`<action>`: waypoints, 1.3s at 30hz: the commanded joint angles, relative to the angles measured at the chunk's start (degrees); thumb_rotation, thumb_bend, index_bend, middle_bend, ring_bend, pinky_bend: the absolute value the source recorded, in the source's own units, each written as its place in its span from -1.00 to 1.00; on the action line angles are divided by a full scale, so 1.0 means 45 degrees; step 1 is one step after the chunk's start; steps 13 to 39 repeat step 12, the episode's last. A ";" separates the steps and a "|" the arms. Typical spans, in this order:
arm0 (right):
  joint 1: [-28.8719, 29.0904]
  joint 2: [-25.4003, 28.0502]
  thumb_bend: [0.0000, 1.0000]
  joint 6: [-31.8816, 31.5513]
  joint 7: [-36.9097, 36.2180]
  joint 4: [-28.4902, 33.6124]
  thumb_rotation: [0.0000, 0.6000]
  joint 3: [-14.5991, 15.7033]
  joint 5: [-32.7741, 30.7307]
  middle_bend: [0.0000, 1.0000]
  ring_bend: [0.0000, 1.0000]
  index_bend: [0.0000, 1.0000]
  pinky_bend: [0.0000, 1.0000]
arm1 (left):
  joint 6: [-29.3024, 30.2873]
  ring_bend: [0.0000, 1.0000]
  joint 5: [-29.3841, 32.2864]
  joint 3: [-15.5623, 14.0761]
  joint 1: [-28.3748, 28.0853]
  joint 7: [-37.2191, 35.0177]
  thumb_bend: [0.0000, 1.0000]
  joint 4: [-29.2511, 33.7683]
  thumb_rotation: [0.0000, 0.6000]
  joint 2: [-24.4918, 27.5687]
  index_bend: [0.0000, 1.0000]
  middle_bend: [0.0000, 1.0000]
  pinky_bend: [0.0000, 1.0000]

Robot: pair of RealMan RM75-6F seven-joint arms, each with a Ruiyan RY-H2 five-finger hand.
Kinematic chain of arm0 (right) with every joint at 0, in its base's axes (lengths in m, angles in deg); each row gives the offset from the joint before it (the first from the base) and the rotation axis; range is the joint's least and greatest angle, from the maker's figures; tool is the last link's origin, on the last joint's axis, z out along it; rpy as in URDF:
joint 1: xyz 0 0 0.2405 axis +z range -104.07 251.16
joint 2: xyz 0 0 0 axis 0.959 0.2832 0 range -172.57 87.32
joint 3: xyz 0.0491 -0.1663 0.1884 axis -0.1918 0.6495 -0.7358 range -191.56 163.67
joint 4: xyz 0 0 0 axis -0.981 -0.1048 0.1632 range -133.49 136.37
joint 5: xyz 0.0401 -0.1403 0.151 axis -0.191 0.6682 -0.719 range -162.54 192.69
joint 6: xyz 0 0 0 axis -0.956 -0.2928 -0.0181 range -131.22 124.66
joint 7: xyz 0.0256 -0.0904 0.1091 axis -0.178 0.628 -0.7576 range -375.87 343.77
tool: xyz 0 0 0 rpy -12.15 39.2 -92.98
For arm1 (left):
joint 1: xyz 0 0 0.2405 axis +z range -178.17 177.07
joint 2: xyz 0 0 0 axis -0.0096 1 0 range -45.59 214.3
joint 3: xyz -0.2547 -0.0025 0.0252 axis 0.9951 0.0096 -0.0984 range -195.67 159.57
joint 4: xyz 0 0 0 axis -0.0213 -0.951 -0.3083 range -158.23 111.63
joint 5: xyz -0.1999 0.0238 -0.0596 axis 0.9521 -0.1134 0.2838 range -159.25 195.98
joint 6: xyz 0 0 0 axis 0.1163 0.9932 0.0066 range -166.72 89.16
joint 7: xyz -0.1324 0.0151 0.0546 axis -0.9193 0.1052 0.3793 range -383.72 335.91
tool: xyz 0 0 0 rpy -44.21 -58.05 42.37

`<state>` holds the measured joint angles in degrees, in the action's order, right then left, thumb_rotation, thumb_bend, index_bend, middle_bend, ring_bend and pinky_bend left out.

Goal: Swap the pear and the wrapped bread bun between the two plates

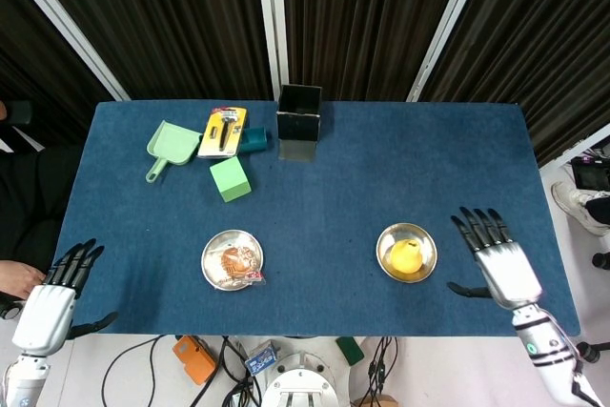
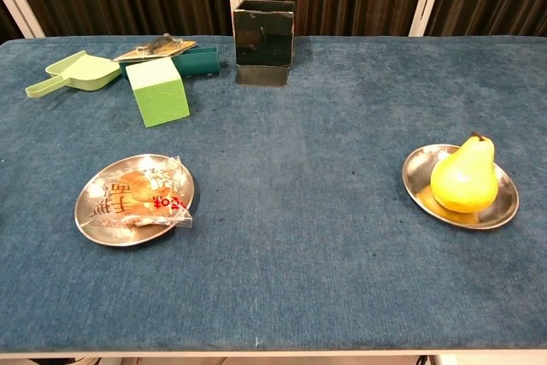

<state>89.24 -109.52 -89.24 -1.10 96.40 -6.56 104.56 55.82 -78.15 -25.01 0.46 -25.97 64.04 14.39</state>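
Both hands hover empty with fingers spread wide, seen only in the head view. Right hand sits near the front right of the blue surface, just to the right of the right plate and apart from it. Left hand is at the front left corner, past the surface's edge, well apart from the left plate.

2 round metal plates rest on the front half of the surface, well apart from each other. On the right plate stands a yellow pear, upright, its short stem pointing up. It sits near the middle of that plate in the chest view. On the left plate lies the wrapped bread bun, a brown bun in clear plastic with red print. The wrapper's edge spills over the plate's right rim.

Toward the back of the surface stands a black open-topped box, near the middle. To its left lie a yellow packaged tool and, beside it, a pale green dustpan with its handle pointing toward the front left. A dark teal box lies between the package and the black box. A light green block stands just in front of the package.
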 commanded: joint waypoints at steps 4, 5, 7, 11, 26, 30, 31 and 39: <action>-0.3384 -0.0604 -0.62 -0.3748 -0.0565 -0.2340 0.32 0.0646 0.1076 -1.00 -1.00 -1.00 -1.00 | 0.0455 -1.00 0.0545 -0.0280 0.1025 0.0316 -0.88 -0.0808 1.00 -0.0139 -0.99 -1.00 -0.85; -0.3458 -0.0627 -0.62 -0.3915 -0.0728 -0.2462 0.32 0.0635 0.1278 -1.00 -1.00 -1.00 -1.00 | 0.0370 -1.00 0.0230 -0.0445 0.0941 0.0187 -0.88 -0.0839 1.00 0.0043 -0.99 -1.00 -0.85; -0.3564 -0.0659 -0.62 -0.4029 -0.0875 -0.2573 0.32 0.0539 0.1403 -1.00 -1.00 -1.00 -1.00 | 0.0347 -1.00 -0.0152 -0.0575 0.0832 -0.0210 -0.88 -0.0829 1.00 0.0237 -0.99 -1.00 -0.85; -0.3563 -0.0616 -0.62 -0.3749 -0.0943 -0.2532 0.32 0.0384 0.1609 -1.00 -1.00 -1.00 -1.00 | 0.0235 -1.00 -0.0181 -0.0430 0.0765 -0.0045 -0.88 -0.0848 1.00 0.0232 -0.99 -1.00 -0.85; -0.3552 -0.0606 -0.62 -0.3661 -0.0925 -0.2524 0.32 0.0361 0.1648 -1.00 -1.00 -1.00 -1.00 | 0.0188 -1.00 -0.0161 -0.0407 0.0756 -0.0038 -0.88 -0.0841 1.00 0.0217 -0.99 -1.00 -0.85; -0.3552 -0.0606 -0.62 -0.3661 -0.0925 -0.2524 0.32 0.0361 0.1648 -1.00 -1.00 -1.00 -1.00 | 0.0188 -1.00 -0.0161 -0.0407 0.0756 -0.0038 -0.88 -0.0841 1.00 0.0217 -0.99 -1.00 -0.85; -0.3552 -0.0606 -0.62 -0.3661 -0.0925 -0.2524 0.32 0.0361 0.1648 -1.00 -1.00 -1.00 -1.00 | 0.0188 -1.00 -0.0161 -0.0407 0.0756 -0.0038 -0.88 -0.0841 1.00 0.0217 -0.99 -1.00 -0.85; -0.3552 -0.0606 -0.62 -0.3661 -0.0925 -0.2524 0.32 0.0361 0.1648 -1.00 -1.00 -1.00 -1.00 | 0.0188 -1.00 -0.0161 -0.0407 0.0756 -0.0038 -0.88 -0.0841 1.00 0.0217 -0.99 -1.00 -0.85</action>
